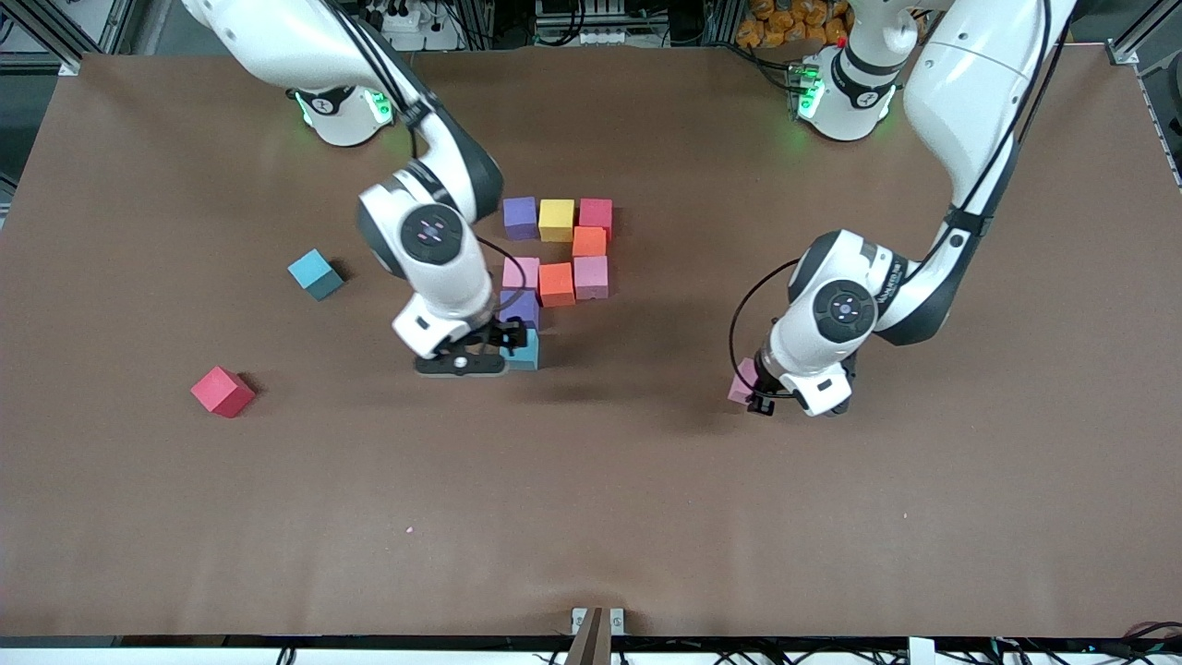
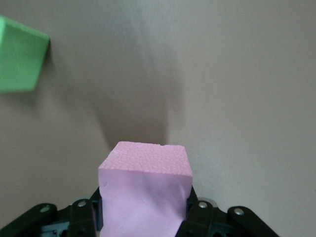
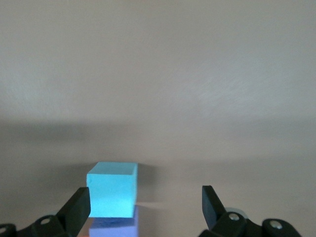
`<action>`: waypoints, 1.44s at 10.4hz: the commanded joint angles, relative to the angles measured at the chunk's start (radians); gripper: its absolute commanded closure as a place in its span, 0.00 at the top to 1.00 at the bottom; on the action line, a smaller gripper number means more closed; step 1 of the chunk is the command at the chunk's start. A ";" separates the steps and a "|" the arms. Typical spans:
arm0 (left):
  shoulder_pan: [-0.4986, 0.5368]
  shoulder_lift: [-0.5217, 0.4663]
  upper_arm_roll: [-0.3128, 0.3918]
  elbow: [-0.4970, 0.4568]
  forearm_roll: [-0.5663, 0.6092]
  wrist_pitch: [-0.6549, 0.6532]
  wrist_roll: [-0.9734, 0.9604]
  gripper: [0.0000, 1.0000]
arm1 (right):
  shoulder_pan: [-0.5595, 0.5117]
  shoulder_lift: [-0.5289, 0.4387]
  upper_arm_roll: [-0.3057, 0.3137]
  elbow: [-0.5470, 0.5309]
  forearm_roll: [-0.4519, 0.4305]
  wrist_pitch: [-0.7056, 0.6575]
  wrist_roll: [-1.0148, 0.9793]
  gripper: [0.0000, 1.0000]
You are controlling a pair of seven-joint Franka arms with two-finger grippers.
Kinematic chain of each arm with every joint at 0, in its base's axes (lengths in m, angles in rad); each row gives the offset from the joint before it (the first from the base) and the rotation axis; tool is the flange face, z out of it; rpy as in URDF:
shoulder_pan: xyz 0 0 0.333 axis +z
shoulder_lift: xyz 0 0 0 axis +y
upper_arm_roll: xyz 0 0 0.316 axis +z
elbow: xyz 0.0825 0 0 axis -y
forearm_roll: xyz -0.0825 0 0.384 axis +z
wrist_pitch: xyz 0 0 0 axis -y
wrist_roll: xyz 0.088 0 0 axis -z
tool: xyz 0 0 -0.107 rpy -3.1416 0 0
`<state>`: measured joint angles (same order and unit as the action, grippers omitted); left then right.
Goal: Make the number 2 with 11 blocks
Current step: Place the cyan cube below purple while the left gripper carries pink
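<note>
A partial number 2 of blocks lies mid-table: purple (image 1: 520, 217), yellow (image 1: 556, 220) and red (image 1: 596, 214) in a row, an orange one (image 1: 589, 241) below, then pink (image 1: 591, 277), orange (image 1: 556, 284) and pink (image 1: 520, 272), then purple (image 1: 520, 308) and light blue (image 1: 528, 351). My right gripper (image 1: 511, 339) is open well above that light blue block (image 3: 112, 190), which shows beside one finger (image 3: 78, 208), apart from the other. My left gripper (image 1: 759, 395) is shut on a pink block (image 2: 144, 187), low over bare table toward the left arm's end.
A loose light blue block (image 1: 315, 274) and a red block (image 1: 223, 391) lie toward the right arm's end of the table. A green block (image 2: 19, 54) shows in the left wrist view near the held pink one. A metal bracket (image 1: 597, 621) sits at the table's near edge.
</note>
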<state>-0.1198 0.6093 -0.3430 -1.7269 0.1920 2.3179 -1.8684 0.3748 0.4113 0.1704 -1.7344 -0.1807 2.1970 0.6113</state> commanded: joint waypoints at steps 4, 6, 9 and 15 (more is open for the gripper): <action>-0.177 0.116 0.016 0.174 0.001 -0.026 -0.289 0.40 | -0.196 -0.244 0.006 -0.043 0.050 -0.129 -0.289 1.00; -0.222 0.145 0.018 0.228 0.000 -0.052 -0.368 0.40 | -0.272 -0.305 0.001 -0.039 0.116 -0.221 -0.424 1.00; -0.306 0.204 0.047 0.315 0.000 -0.054 -0.458 0.40 | -0.395 -0.321 -0.021 0.059 0.239 -0.409 -0.707 1.00; -0.463 0.320 0.111 0.481 -0.003 -0.049 -0.592 0.40 | -0.461 -0.436 -0.071 0.175 0.202 -0.636 -0.727 1.00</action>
<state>-0.5600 0.8909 -0.2466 -1.3211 0.1920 2.2911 -2.4377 -0.0743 -0.0175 0.0984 -1.6409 0.0327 1.6598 -0.1171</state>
